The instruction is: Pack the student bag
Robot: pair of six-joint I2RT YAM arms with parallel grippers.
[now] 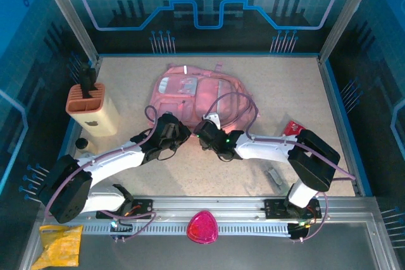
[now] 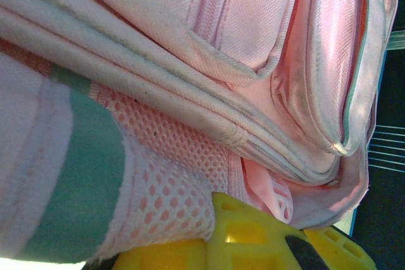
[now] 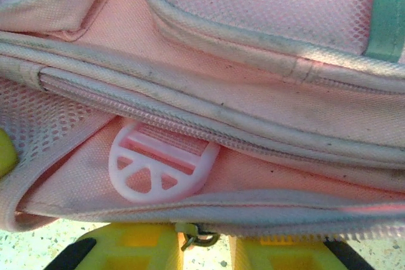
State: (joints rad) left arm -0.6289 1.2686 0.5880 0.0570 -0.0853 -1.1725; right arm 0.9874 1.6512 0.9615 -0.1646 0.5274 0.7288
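The soft pink woven-and-mesh backpack [image 1: 190, 90] is met at its near edge by the closed left gripper [image 1: 178, 129] and the parted right gripper [image 1: 201, 132].

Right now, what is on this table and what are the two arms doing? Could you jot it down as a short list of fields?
main item: pink backpack, lying mid-table
left fingers: shut, at the backpack's near edge, against its mesh
right fingers: on either side of a small zip pull; unclear whether they grip it
just above the zip pull: white buckle on the backpack
left of backpack: beige slotted holder
front rail: magenta rounded triangle
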